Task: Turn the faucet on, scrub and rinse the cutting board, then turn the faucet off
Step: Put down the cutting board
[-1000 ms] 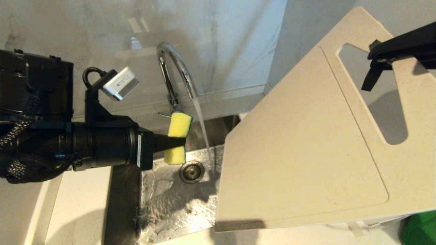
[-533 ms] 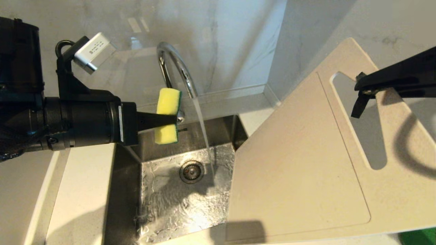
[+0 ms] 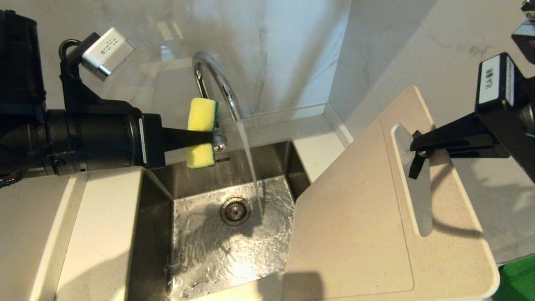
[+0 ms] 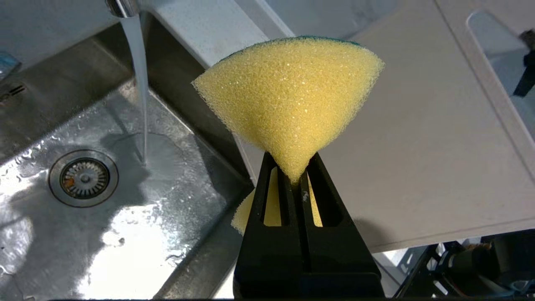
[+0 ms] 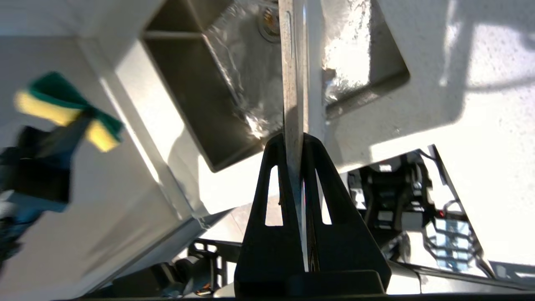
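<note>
Water runs from the faucet (image 3: 217,83) into the sink (image 3: 234,238). The left gripper (image 3: 209,136) fingers pinch a sponge (image 3: 201,116) beside it; the right gripper (image 3: 418,146) fingers clamp the cutting board (image 3: 355,225) at its slot, right of the sink.

Our arms are matte black; each tool (image 4: 297,184) has tapered slotted fingers (image 5: 271,196), and a silver labelled box (image 3: 108,52) sits on our left wrist.

yellow sponge (image 3: 201,132) pinched in the left gripper's tips. Wet steel sink (image 3: 234,251) below it, drain (image 3: 235,211) underneath too
</note>
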Controlling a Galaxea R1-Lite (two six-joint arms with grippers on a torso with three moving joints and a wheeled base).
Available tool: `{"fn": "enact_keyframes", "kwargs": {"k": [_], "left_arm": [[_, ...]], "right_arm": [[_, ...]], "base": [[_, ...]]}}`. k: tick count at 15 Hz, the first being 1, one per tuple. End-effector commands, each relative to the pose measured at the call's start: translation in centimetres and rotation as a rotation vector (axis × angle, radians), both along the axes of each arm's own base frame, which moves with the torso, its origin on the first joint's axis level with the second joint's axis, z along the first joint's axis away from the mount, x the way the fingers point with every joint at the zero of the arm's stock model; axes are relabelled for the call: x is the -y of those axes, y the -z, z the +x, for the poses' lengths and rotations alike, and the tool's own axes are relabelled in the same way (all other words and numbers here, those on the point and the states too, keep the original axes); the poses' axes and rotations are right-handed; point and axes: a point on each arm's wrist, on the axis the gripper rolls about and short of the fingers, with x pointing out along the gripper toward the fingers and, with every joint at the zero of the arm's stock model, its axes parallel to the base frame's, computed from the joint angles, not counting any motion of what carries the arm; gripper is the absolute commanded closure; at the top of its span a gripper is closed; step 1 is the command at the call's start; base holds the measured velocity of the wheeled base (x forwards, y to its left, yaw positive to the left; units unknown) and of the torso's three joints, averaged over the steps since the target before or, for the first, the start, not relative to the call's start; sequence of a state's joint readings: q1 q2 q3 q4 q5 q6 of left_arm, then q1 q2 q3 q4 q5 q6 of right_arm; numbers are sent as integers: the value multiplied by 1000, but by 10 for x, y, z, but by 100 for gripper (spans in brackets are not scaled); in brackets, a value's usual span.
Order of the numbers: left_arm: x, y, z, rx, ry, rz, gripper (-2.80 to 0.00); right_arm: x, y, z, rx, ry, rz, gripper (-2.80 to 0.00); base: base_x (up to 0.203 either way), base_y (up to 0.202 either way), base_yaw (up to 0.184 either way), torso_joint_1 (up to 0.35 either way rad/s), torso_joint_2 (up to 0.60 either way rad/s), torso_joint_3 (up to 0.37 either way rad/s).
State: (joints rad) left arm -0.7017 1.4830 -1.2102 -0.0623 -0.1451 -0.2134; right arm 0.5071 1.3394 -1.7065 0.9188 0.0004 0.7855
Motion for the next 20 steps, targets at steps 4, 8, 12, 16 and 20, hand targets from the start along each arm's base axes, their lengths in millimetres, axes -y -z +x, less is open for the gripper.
{"fn": "enact_keyframes", "kwargs": {"k": [4,8,12,16,20], "left_arm": [[-5,-1,4,3,-23,-4,0],[-6,-1,5,2,-29,-5,0],[-7,0,6,-3,-29,-5,0],[-6,1,6,-7,-25,-3,0],[-7,1,5,-8,-24,-2,0]], "right_arm": [[-5,22,10,-91,10,-34,0],[-6,42,19,-123,25,-54,0],[3,47,20,-120,66,-66,0],[22,71,17,-167,97,-174,0],[29,96,4,-197,69,-249,0]], "base": [[0,0,0,0,0,0],[0,0,0,0,0,0],[0,0,0,0,0,0],[0,0,0,0,0,0],[0,0,0,0,0,0]]}}
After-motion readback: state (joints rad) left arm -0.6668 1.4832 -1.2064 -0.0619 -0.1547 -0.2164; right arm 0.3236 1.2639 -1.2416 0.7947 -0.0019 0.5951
